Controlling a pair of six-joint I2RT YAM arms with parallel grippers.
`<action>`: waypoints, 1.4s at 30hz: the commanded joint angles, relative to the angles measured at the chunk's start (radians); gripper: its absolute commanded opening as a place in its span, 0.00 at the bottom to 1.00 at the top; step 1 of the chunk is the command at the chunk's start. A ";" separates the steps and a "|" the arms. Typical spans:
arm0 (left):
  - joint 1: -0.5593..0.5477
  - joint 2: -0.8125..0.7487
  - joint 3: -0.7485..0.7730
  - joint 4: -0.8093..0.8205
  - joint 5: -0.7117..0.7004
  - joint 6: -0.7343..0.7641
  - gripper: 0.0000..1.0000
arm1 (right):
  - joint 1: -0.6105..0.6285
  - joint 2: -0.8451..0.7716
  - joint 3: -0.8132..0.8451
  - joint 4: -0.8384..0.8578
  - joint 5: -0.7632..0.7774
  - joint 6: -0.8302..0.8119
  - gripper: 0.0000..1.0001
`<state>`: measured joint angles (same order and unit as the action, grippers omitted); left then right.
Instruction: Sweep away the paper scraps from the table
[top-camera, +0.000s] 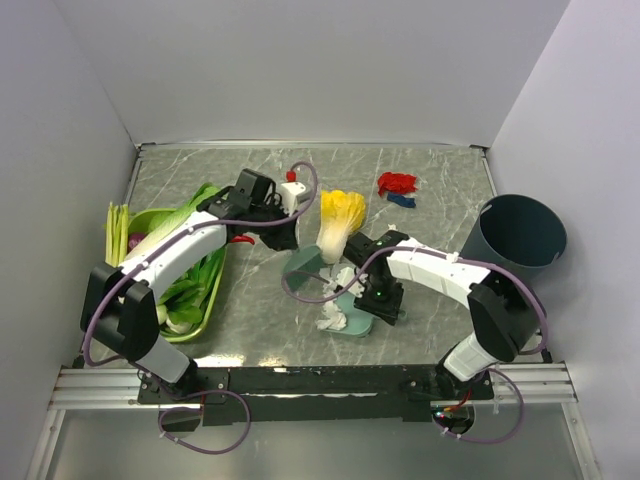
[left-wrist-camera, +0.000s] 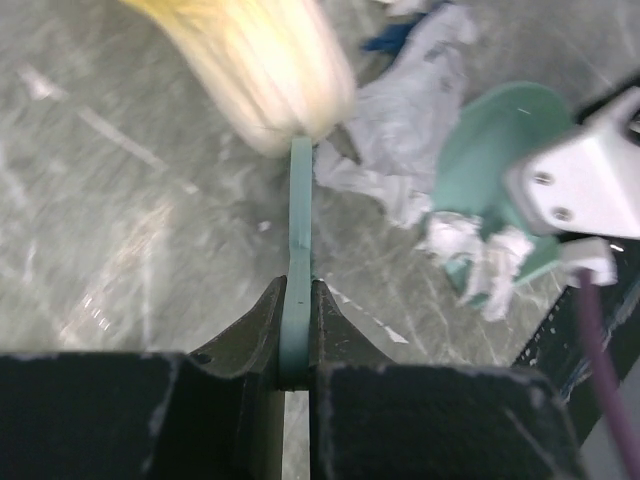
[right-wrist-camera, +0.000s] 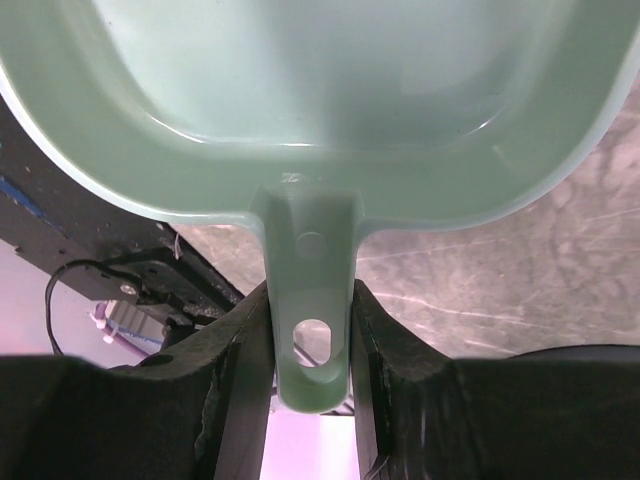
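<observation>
White paper scraps (top-camera: 333, 317) lie heaped at the mouth of a pale green dustpan (top-camera: 357, 329) on the marble table (top-camera: 262, 312). More white scraps (top-camera: 345, 279) sit just behind it, and red and blue scraps (top-camera: 397, 185) lie at the back right. My right gripper (top-camera: 383, 300) is shut on the dustpan handle (right-wrist-camera: 310, 300). My left gripper (top-camera: 284, 238) is shut on a thin green sweeping tool (left-wrist-camera: 299, 220), seen edge-on between its jaws (left-wrist-camera: 297, 288). The tool's far end meets the pale cabbage (left-wrist-camera: 265, 60). Beside it lie white scraps (left-wrist-camera: 405, 110) and the dustpan (left-wrist-camera: 490, 140).
The napa cabbage (top-camera: 340, 222) lies mid-table between the arms. At the left, a green tray (top-camera: 210, 300) holds leafy vegetables. A dark teal bin (top-camera: 520, 235) stands at the right edge. A small white mount is on the left arm's wrist.
</observation>
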<state>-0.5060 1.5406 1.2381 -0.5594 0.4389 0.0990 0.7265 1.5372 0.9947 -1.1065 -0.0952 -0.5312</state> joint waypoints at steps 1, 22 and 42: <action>-0.055 0.024 -0.012 -0.029 0.130 0.068 0.01 | -0.006 0.044 0.053 -0.027 0.014 0.026 0.00; -0.078 -0.033 0.038 -0.092 0.178 0.195 0.01 | -0.006 0.075 0.110 0.054 -0.024 0.013 0.00; 0.027 -0.080 0.185 -0.232 0.294 0.209 0.01 | -0.025 -0.124 -0.125 0.437 -0.127 -0.010 0.00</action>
<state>-0.4862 1.5002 1.3479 -0.7315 0.6716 0.2928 0.7231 1.5017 0.9062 -0.7876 -0.1654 -0.5507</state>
